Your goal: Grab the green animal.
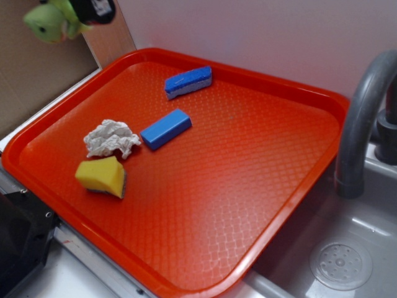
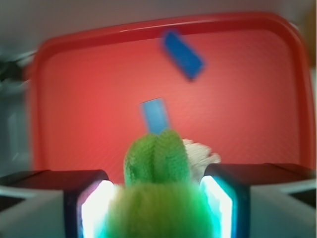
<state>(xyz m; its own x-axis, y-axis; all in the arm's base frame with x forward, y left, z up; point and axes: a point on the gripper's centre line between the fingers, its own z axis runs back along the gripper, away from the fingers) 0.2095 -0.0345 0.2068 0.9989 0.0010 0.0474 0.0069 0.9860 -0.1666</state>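
Green animal (image 2: pixel 157 193) between the gripper (image 2: pixel 157 208) fingers — high above the tray (image 1: pixel 279 205).

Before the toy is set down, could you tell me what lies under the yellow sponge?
The yellow sponge rests on the red tray, showing a dark bottom layer. Whatever is beneath it is hidden.

Black gripper (image 2: pixel 158 198), 2 glossy fingers (image 2: pixel 94 208), pale glowing pads

Fuzzy plush green animal (image 1: pixel 49 22), glossy textured plastic tray (image 1: pixel 260 205) (diamond-patterned), crumpled paper wad (image 1: pixel 111 138), porous foam sponge (image 1: pixel 101 176).
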